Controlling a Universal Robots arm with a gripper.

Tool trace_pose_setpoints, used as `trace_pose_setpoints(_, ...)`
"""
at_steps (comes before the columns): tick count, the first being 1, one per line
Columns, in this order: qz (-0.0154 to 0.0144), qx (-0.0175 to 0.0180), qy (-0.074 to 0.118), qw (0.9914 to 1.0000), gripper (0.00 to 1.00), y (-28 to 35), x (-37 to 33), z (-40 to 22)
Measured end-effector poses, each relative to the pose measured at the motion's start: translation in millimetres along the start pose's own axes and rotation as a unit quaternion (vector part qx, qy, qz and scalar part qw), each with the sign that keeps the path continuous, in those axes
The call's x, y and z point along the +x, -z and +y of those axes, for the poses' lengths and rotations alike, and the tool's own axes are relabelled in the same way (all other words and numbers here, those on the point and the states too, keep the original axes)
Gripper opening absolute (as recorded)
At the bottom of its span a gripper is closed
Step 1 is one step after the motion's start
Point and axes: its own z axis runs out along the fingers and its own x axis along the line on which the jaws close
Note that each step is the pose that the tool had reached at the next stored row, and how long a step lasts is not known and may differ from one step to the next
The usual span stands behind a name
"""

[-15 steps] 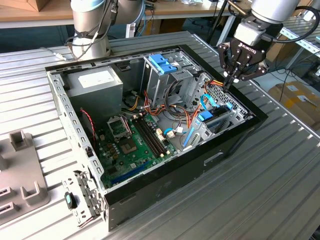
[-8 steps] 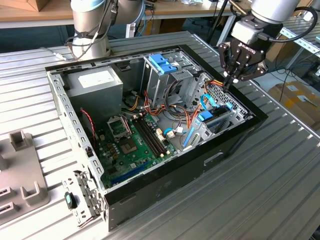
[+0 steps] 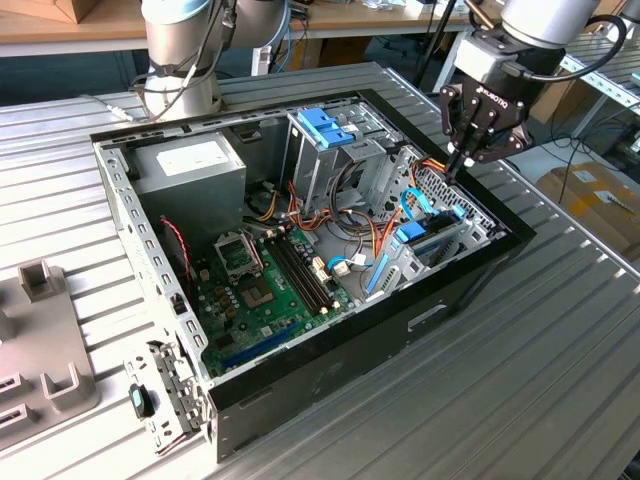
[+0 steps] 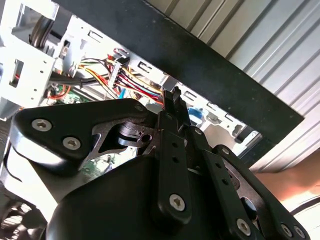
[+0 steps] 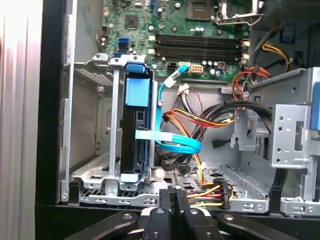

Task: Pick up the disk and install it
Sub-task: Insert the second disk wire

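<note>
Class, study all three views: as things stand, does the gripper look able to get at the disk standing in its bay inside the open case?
Probably yes. The case is open on top and the gripper hangs just above the corner where the disk stands on edge. Its upper edge looks exposed, though the bay's metal walls and the blue cable crowd its sides.

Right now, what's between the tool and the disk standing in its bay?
In the first wrist view, the perforated metal floor of the bay lies between the tool and the disk.
</note>
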Motion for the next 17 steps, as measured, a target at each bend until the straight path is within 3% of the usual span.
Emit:
trace_pose_setpoints(8, -0.0001, -0.0001, -0.005, 0.99999, 0.16, -0.1, 0.0, 0.3)
trace_pose_setpoints(15, -0.0001, 0.0005, -0.005, 0.99999, 0.16, -0.2, 0.4, 9.9)
trace_pose_setpoints(17, -0.0001, 0.0005, -0.005, 0.99999, 0.16, -0.2, 0.4, 10.1)
